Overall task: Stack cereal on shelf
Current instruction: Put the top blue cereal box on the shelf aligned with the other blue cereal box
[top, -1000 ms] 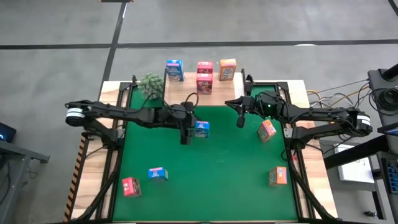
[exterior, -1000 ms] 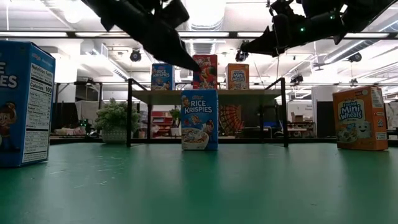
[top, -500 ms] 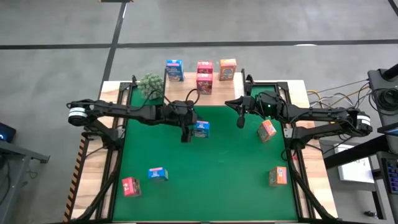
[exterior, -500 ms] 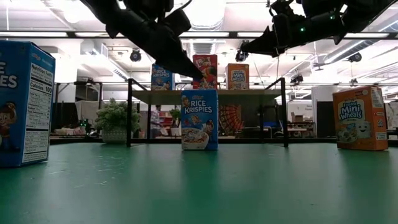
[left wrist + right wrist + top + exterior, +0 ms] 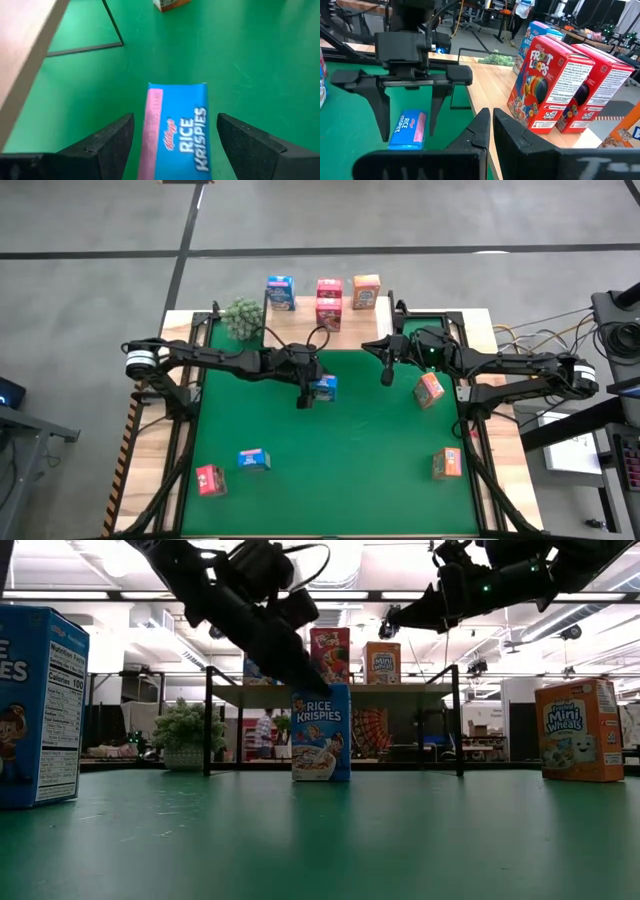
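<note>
Fig.: L gripper point(image 5: 172, 145) poised over upright blue Rice Krispies box point(image 5: 323, 387) on green mat point(image 5: 340, 470), just in front of shelf point(image 5: 335, 690). I read jaws as open, one finger each side of box top point(image 5: 177, 127), not yet touching; box long axis runs between fingers, so a straight descent looks right. L arm nearer by far. R gripper point(image 5: 386, 370) waits beside shelf's right end, fingers pressed together, holding nothing.
</note>
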### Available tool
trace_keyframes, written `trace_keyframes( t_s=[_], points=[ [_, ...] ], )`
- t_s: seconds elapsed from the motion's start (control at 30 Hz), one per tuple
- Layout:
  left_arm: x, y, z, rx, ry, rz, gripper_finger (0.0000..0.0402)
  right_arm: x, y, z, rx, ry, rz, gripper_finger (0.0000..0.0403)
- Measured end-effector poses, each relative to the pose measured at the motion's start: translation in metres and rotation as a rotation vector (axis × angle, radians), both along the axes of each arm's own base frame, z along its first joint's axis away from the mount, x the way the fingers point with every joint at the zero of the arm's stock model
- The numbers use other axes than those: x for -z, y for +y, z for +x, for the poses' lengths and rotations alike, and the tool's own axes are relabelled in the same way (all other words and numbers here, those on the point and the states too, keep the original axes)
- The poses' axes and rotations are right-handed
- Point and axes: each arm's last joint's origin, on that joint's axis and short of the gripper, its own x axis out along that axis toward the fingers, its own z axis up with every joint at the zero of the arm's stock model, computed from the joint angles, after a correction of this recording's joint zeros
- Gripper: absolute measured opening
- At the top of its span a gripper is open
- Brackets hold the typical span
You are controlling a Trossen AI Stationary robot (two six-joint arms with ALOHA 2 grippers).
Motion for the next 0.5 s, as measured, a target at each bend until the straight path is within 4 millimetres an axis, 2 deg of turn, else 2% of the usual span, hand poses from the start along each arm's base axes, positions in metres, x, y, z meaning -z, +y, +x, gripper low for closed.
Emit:
trace_keyframes(
  t_s=[0.2,0.5],
  points=[
    [-0.0006,0.0018,-0.0006,0.003,-0.004,-0.013,0.0262,0.0001,0.0,0.0,0.0,0.001,-0.001,0.0013],
    [0.0012,0.0018,-0.0015,-0.002,-0.001,-0.021,0.0212,0.0004,0.0,-0.0001,0.0,0.005,0.0,0.0013]
  ],
)
